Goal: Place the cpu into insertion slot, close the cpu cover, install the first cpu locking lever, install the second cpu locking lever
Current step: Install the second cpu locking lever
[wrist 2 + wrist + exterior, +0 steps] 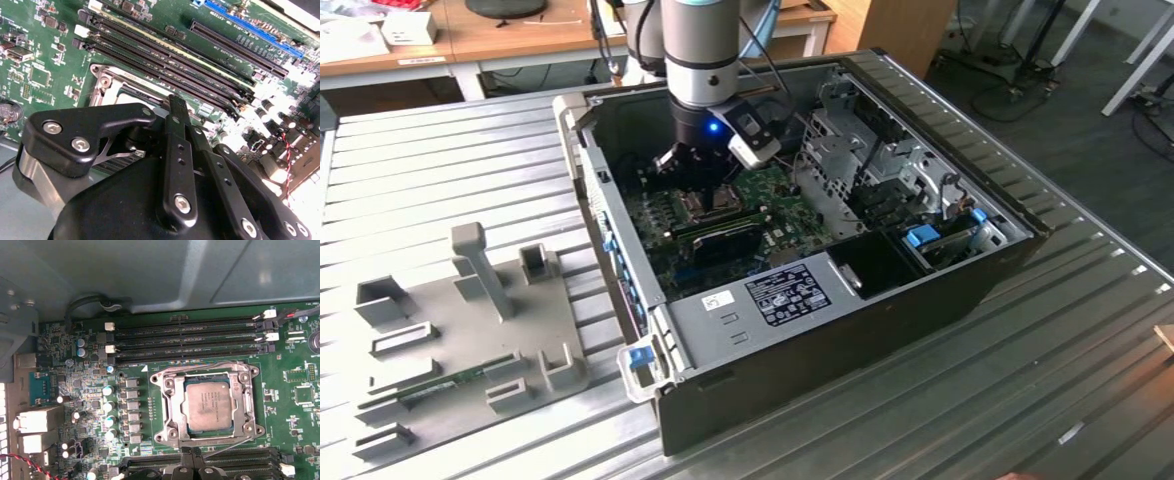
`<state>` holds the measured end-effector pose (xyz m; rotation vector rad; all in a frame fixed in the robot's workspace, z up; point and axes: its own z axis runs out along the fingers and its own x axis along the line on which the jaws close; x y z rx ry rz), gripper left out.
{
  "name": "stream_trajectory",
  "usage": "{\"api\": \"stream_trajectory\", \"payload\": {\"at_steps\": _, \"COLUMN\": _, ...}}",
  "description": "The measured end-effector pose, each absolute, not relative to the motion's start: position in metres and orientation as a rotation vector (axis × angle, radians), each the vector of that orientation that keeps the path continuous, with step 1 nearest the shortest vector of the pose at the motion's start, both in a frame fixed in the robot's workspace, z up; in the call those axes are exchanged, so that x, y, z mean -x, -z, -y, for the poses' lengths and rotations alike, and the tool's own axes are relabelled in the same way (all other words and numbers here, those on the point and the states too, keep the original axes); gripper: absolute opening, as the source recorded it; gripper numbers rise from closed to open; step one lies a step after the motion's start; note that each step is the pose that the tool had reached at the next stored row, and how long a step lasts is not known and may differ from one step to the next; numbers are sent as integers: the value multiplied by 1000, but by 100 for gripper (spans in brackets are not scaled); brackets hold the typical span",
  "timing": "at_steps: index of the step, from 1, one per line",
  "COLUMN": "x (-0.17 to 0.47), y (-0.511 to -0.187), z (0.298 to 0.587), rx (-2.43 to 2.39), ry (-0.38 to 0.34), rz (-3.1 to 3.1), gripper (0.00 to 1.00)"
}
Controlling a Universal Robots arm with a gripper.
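1. The cpu (207,407) lies flat and face up in the slot (210,384). The cover (172,407) frames it on all sides and looks folded down over its edges.
2. In the exterior view the slot is in the far part of the open case (987,270), toward the exterior view's left, directly under the arm.
3. The gripper (192,457) hangs low over the board (295,415), just beside one edge of the cover. In both wrist views its fingers look pressed together with nothing between them.
4. A thin wire lever (230,446) runs along the cover edge nearest the fingertips (173,105). Whether it is latched I cannot tell. A second wire lies along the opposite edge, beside the memory strips (185,342).
5. My judgement is that the work stands at the levers: chip seated, cover down, the near lever the one at hand.
6. To do it well, bear on the lever's free end rather than its hinge. Push it down and sideways under its hook, and keep the fingers off the chip face and the small parts nearby.
7. The cover must lie flat first, since a raised corner would fight the lever.
8. The cpu is square, so it has no long axis. Its sides run parallel to the slot rim and to the strips.
9. The lever's long axis runs parallel to the strips.
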<state>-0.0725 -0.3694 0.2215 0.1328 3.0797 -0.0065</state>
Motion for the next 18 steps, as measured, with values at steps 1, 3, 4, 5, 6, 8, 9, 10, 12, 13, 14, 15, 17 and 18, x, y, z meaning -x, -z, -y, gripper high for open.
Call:
{"api": "stream_trajectory", "payload": {"at_steps": 1, "x": 73, "y": -221, "z": 369, "rx": -133, "ry": 6, "rz": -3080, "gripper": 11}}
{"api": "stream_trajectory", "payload": {"at_steps": 3, "x": 74, "y": -221, "z": 369, "rx": -133, "ry": 7, "rz": -3079, "gripper": 11}}
{"api": "stream_trajectory", "payload": {"at_steps": 4, "x": 75, "y": -221, "z": 369, "rx": -133, "ry": 7, "rz": -3079, "gripper": 11}}
{"api": "stream_trajectory", "payload": {"at_steps": 5, "x": 76, "y": -221, "z": 369, "rx": -133, "ry": 7, "rz": -3079, "gripper": 11}}
{"api": "stream_trajectory", "payload": {"at_steps": 6, "x": 77, "y": -221, "z": 369, "rx": -133, "ry": 7, "rz": -3079, "gripper": 11}}
{"api": "stream_trajectory", "payload": {"at_steps": 8, "x": 79, "y": -220, "z": 369, "rx": -133, "ry": 7, "rz": -3079, "gripper": 11}}
{"api": "stream_trajectory", "payload": {"at_steps": 9, "x": 79, "y": -220, "z": 369, "rx": -133, "ry": 7, "rz": -3079, "gripper": 11}}
{"api": "stream_trajectory", "payload": {"at_steps": 10, "x": 80, "y": -220, "z": 369, "rx": -133, "ry": 7, "rz": -3079, "gripper": 11}}
{"api": "stream_trajectory", "payload": {"at_steps": 12, "x": 82, "y": -219, "z": 369, "rx": -133, "ry": 7, "rz": -3079, "gripper": 11}}
{"api": "stream_trajectory", "payload": {"at_steps": 13, "x": 82, "y": -219, "z": 369, "rx": -133, "ry": 7, "rz": -3079, "gripper": 11}}
{"api": "stream_trajectory", "payload": {"at_steps": 14, "x": 82, "y": -218, "z": 369, "rx": -133, "ry": 7, "rz": -3079, "gripper": 11}}
{"api": "stream_trajectory", "payload": {"at_steps": 15, "x": 83, "y": -218, "z": 369, "rx": -133, "ry": 7, "rz": -3079, "gripper": 11}}
{"api": "stream_trajectory", "payload": {"at_steps": 17, "x": 83, "y": -217, "z": 369, "rx": -133, "ry": 7, "rz": -3079, "gripper": 11}}
{"api": "stream_trajectory", "payload": {"at_steps": 18, "x": 83, "y": -217, "z": 369, "rx": -133, "ry": 7, "rz": -3079, "gripper": 11}}
